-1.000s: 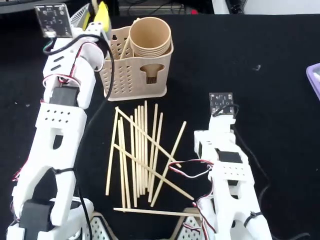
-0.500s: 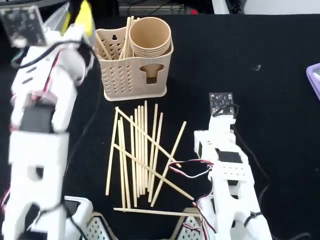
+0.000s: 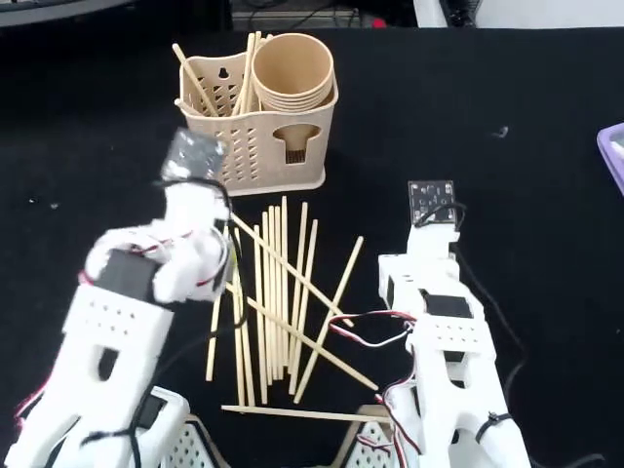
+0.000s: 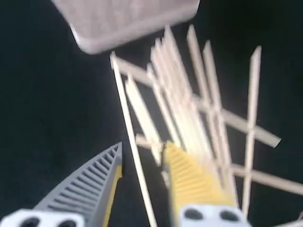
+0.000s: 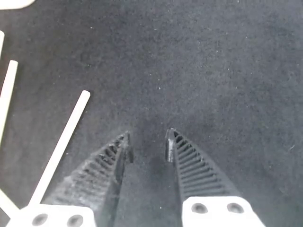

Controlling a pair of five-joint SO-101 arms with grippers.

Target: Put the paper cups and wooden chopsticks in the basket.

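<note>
Plainly, the left gripper (image 4: 142,147) gapes astride one chopstick (image 4: 127,118), and the right gripper (image 5: 148,135) stands parted.

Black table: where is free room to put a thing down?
Bare black cloth lies between the beige perforated plastic basket and the purple object at the right edge. Crowded: loose wooden chopsticks between the white left arm and white right arm.

We find the basket (image 3: 258,156) on the counter (image 3: 468,117), paper cups (image 3: 292,73) stacked in its right compartment, a few chopsticks (image 3: 193,77) in its left, loose chopsticks (image 3: 278,292) before it, between left arm (image 3: 117,312) and right arm (image 3: 439,331).
</note>
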